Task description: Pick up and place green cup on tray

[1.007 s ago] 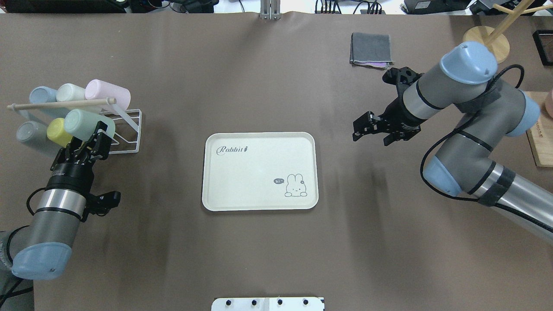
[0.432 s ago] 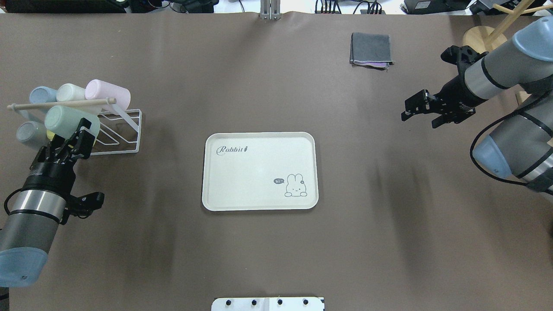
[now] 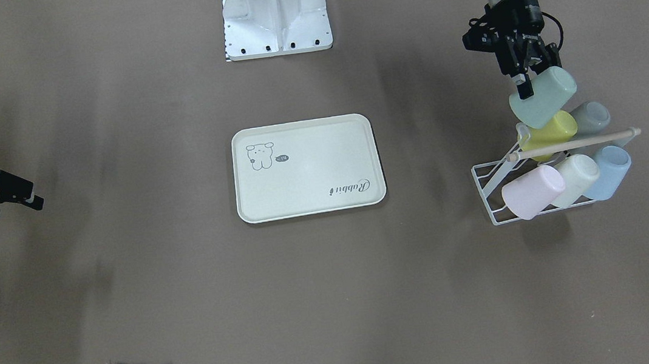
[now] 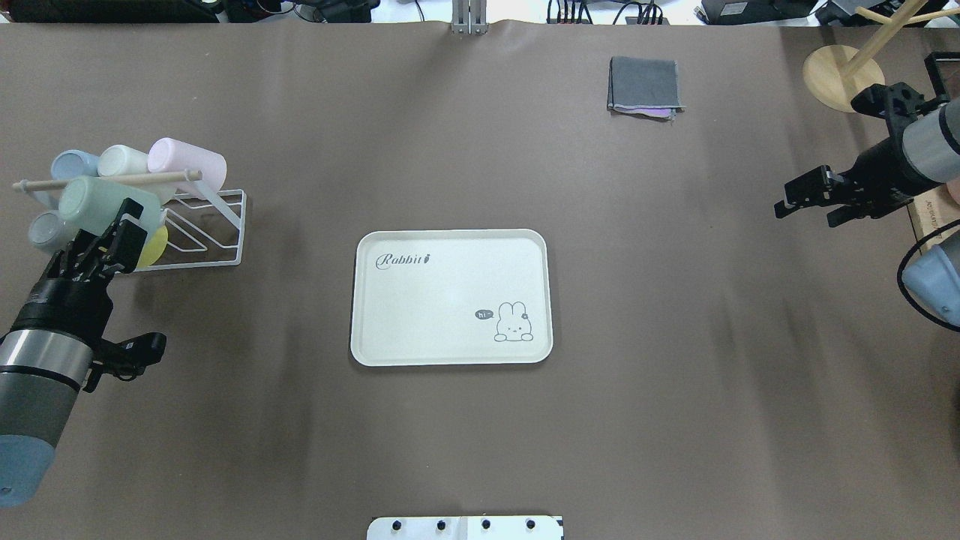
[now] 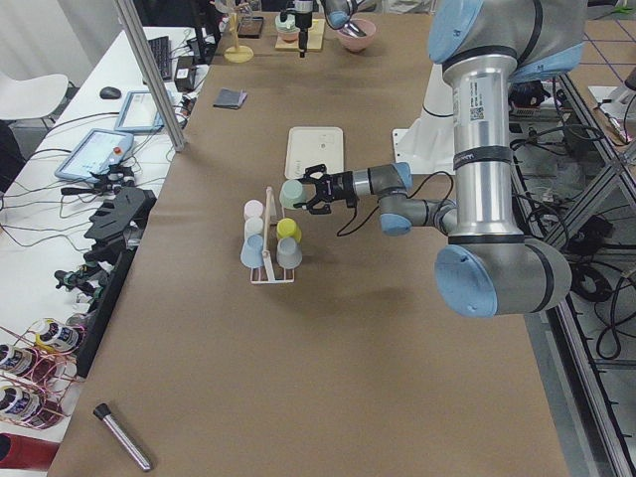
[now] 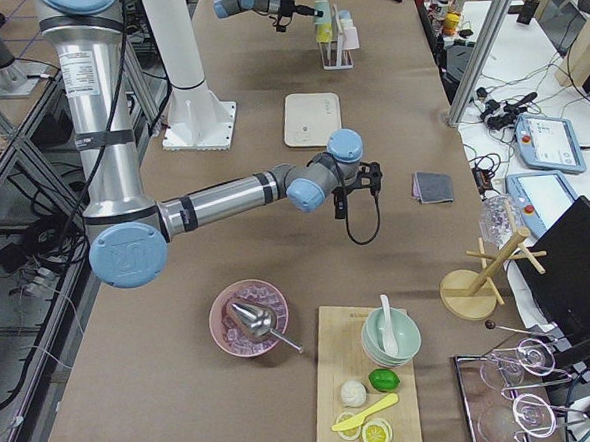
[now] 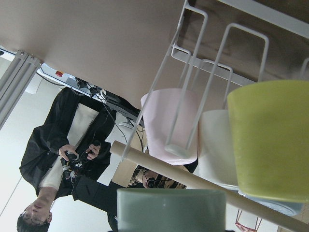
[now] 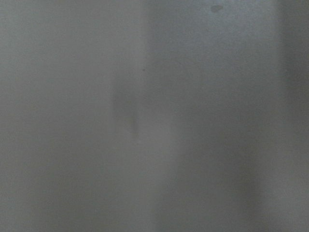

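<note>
The green cup is a pale mint tumbler, held on its side over the left end of the white wire rack. My left gripper is shut on it near its rim; it also shows in the front view and at the bottom of the left wrist view. The cream tray with "Rabbit" print lies flat at the table's middle, with nothing on it. My right gripper is open and empty at the far right, well away from the tray.
On the rack lie a pink cup, a cream cup, a blue cup, a grey cup and a yellow-green cup. A folded grey cloth and a wooden stand sit at the back right.
My left gripper has moved up with the green cup. My right arm has drawn back from near the tray to the table's right edge.
</note>
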Robot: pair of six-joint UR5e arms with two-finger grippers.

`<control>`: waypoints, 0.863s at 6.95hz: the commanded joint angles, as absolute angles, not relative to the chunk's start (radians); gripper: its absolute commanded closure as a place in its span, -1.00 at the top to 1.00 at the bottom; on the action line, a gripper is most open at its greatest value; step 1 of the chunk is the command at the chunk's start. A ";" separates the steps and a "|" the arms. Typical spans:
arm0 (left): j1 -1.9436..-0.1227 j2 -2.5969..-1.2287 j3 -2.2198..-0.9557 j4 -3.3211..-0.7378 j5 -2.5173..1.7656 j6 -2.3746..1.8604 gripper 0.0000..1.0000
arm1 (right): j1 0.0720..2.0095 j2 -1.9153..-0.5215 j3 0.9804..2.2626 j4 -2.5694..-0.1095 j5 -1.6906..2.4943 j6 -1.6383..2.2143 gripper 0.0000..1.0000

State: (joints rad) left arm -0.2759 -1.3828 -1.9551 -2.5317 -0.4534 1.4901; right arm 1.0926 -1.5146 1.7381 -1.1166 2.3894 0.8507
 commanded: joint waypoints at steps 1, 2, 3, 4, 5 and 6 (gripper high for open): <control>-0.264 -1.385 -1.953 -2.615 -0.456 1.442 0.51 | 1.101 -1.621 1.871 -1.199 2.331 0.804 1.00; -0.259 -1.387 -1.951 -2.622 -0.457 1.358 0.51 | 1.136 -1.665 1.885 -1.204 2.324 0.704 1.00; -0.250 -1.391 -1.948 -2.622 -0.466 1.225 0.51 | 1.146 -1.705 1.903 -1.213 2.322 0.663 1.00; -0.238 -1.393 -1.950 -2.623 -0.488 1.069 0.51 | 1.175 -1.700 1.908 -1.274 2.313 0.540 1.00; -0.220 -1.397 -1.944 -2.625 -0.492 0.872 0.51 | 1.205 -1.695 1.936 -1.375 2.297 0.449 1.00; -0.198 -1.407 -1.941 -2.640 -0.533 0.722 0.51 | 1.215 -1.694 1.954 -1.422 2.274 0.434 1.00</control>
State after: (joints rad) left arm -0.2216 -1.3978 -1.9447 -2.6273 -0.4979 0.9186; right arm 1.1947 -1.6947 1.9304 -1.3491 2.2970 0.4882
